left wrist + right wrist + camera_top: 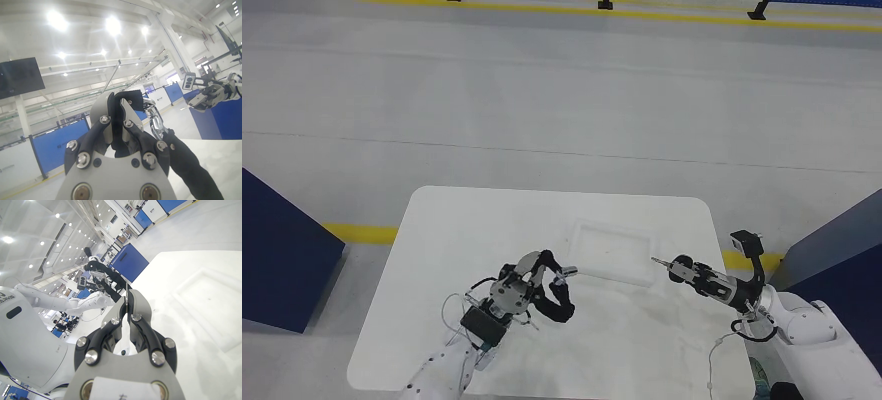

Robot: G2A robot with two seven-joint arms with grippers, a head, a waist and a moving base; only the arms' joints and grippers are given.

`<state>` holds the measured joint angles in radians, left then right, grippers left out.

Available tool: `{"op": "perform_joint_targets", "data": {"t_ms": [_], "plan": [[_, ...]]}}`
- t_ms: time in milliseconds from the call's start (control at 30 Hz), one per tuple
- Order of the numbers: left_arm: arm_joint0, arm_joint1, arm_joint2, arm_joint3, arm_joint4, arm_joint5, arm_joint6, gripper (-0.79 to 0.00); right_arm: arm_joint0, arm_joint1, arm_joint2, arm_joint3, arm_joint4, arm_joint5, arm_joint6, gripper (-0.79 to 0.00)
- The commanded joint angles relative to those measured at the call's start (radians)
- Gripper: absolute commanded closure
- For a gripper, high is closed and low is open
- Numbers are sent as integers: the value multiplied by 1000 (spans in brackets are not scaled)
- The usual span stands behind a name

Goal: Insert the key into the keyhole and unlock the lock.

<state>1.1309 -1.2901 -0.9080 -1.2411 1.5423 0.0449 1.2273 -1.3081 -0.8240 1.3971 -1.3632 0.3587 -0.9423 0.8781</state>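
The key (126,290) is clamped flat between the closed fingers of the right gripper (127,303), with its blade poking out toward the lock (96,274). The left gripper (117,103) is closed on the lock's black cable (189,161). It holds the lock above the table (642,345), well apart from the key. A clean insertion likely means lining the blade up with the keyhole's axis first. The key should then advance straight and slowly, and turn only once fully seated.

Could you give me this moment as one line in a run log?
left pincer shut on lock | right pincer shut on key | key, lock apart over table | not inserted
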Motion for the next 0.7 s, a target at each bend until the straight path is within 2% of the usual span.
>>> {"op": "perform_joint_targets", "data": {"t_ms": [0,333,667], "plan": [[-1,-6,7,11,-46,-49,0,0,0,0,0,0,0,0,0,0],[28,-28,18,-6,-270,-270,-70,0,0,0,0,0,0,0,0,0],[74,-29,-3,-72,-429,-481,-195,0,0,0,0,0,0,0,0,0]]}}
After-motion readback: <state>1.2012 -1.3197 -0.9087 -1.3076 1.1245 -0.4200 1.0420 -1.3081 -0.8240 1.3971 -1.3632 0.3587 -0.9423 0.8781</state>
